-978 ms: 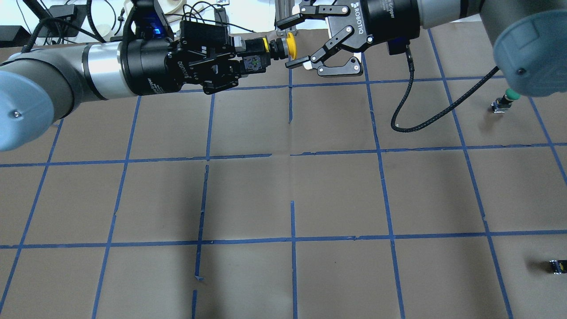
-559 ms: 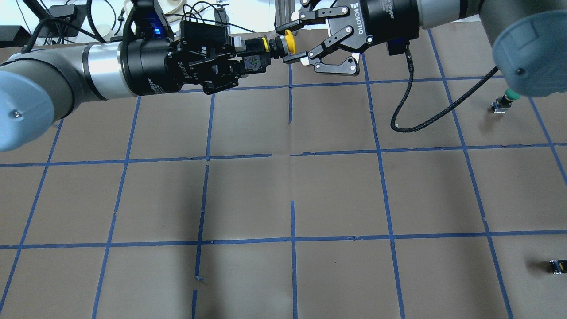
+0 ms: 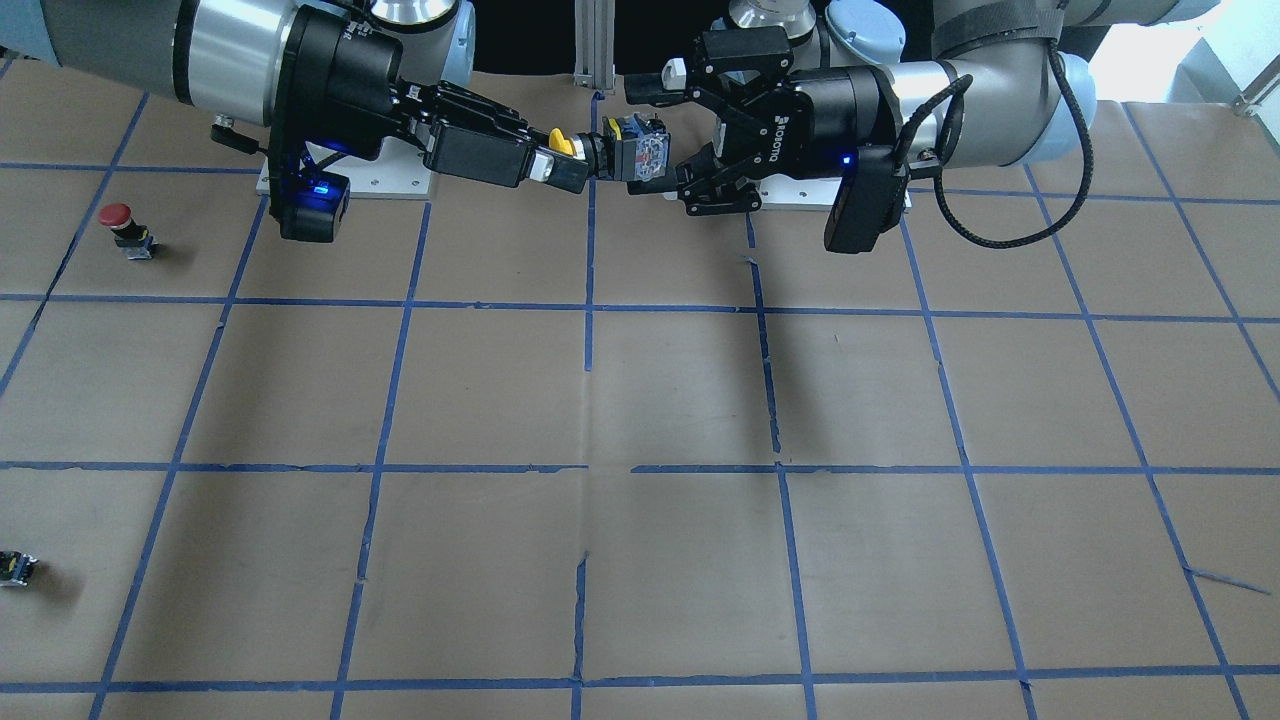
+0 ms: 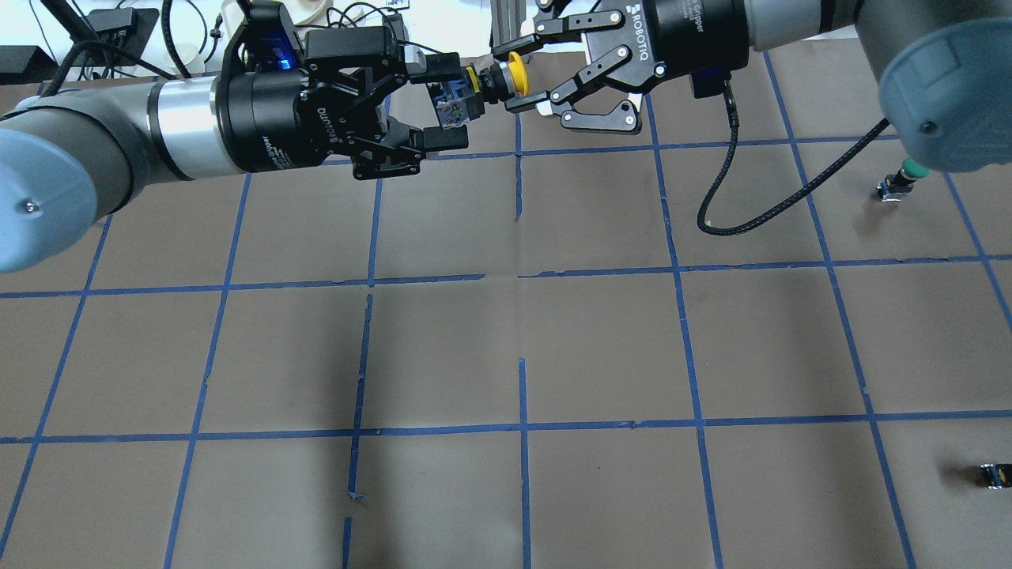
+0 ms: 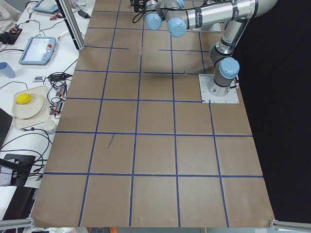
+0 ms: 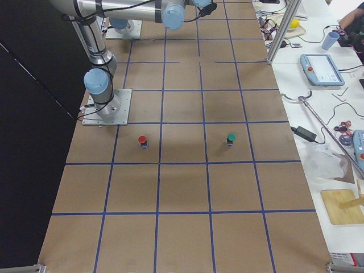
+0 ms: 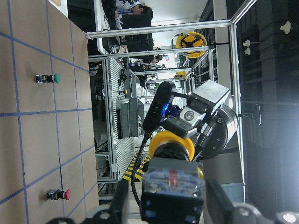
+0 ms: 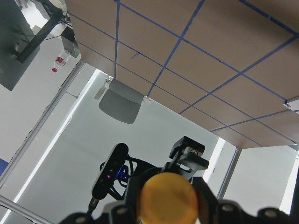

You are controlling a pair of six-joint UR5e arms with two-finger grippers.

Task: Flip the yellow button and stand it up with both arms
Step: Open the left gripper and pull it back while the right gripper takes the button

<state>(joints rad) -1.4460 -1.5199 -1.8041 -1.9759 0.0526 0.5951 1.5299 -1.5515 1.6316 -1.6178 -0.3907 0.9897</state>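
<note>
Left jaws have spread apart around the yellow button [image 4: 478,85], whose cap the right jaws pinch.

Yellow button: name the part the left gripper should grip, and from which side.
Grip the block body of the yellow button, from its rear end. Its cap is pinched in the right gripper, so the flat-sided body juts free inside the open left gripper.

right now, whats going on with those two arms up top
It is a mid-air hand-over. The right gripper is shut on the cap of the yellow button, holding it above the table. The left gripper is open, its fingers either side of the button's block end. A red button and a green button stand aside.
</note>
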